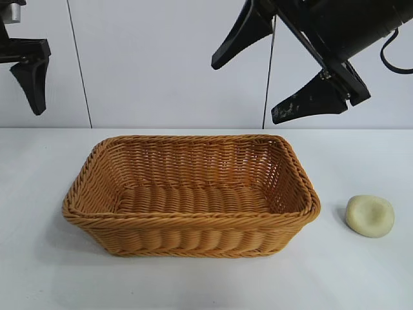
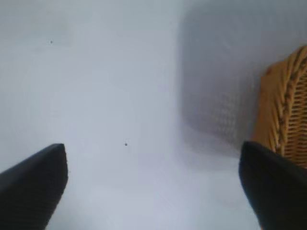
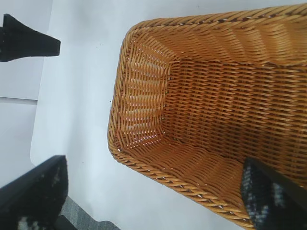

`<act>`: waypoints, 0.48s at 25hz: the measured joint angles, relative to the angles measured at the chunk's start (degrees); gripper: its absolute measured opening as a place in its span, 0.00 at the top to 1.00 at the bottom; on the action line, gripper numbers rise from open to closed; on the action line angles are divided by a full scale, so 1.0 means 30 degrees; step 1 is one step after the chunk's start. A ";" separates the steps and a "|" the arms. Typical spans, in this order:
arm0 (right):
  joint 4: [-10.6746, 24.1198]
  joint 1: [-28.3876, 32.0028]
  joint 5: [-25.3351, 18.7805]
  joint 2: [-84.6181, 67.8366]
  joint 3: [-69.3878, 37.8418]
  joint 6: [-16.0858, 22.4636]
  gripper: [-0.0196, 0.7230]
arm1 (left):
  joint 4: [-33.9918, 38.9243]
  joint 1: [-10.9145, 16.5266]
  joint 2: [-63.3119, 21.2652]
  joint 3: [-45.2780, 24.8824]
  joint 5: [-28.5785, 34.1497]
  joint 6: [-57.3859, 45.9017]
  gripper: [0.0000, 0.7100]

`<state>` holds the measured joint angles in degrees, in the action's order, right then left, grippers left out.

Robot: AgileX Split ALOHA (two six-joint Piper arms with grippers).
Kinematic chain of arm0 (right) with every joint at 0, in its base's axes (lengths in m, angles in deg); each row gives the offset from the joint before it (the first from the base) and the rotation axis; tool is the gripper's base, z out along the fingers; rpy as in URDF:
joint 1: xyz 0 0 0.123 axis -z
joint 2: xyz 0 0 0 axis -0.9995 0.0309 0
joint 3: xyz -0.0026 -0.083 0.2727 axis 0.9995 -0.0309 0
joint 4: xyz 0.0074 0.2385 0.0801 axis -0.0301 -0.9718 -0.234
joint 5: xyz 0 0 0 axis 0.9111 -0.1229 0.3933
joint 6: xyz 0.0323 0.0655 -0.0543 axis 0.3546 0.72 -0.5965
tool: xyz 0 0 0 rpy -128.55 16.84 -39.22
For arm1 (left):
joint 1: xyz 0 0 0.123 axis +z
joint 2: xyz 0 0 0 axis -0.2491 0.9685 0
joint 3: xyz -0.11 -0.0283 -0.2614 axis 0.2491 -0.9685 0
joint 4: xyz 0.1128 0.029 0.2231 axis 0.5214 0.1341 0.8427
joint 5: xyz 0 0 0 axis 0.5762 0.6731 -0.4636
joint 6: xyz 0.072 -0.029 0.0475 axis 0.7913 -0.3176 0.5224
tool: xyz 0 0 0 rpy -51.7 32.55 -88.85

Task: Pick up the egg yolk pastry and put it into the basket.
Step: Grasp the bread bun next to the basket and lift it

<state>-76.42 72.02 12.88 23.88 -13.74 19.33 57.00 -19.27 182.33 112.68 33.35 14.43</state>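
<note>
The egg yolk pastry [image 1: 370,216], a small pale cream dome, lies on the white table to the right of the basket [image 1: 193,236]. The golden-brown wicker basket sits mid-table with nothing in it. My right gripper [image 1: 246,92] hangs high above the basket's far right corner, open and holding nothing; from its wrist I look down into the basket [image 3: 144,96] between its fingers [image 3: 153,163]. My left gripper [image 1: 30,77] hangs high at the far left, open [image 2: 152,153] over bare table, with a corner of the basket [image 2: 288,96] beside it. Neither wrist view shows the pastry.
The white table [image 1: 361,278] spreads around the basket, with bare surface in front and on both sides. A pale panelled wall [image 1: 161,64] stands behind. The left gripper's finger [image 3: 29,43] shows far off in the right wrist view.
</note>
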 joint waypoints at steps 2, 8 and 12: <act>0.0000 0.0000 -0.0015 0.0000 0.0000 0.0000 0.04 | 0.0000 0.0000 -0.1296 -0.1001 0.0000 0.0016 0.02; 0.0000 0.0000 -0.0425 0.0000 0.0000 0.0000 0.04 | -0.0016 0.0000 -0.6759 -0.5187 0.0015 0.0016 0.02; 0.0000 0.0000 -0.0425 0.0000 0.0000 0.0000 0.04 | -0.0016 0.0000 -1.1246 -0.8512 0.0048 0.0036 0.02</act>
<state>-76.42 72.02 11.60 23.88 -13.74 19.33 56.95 -19.27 148.59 87.14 33.50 14.54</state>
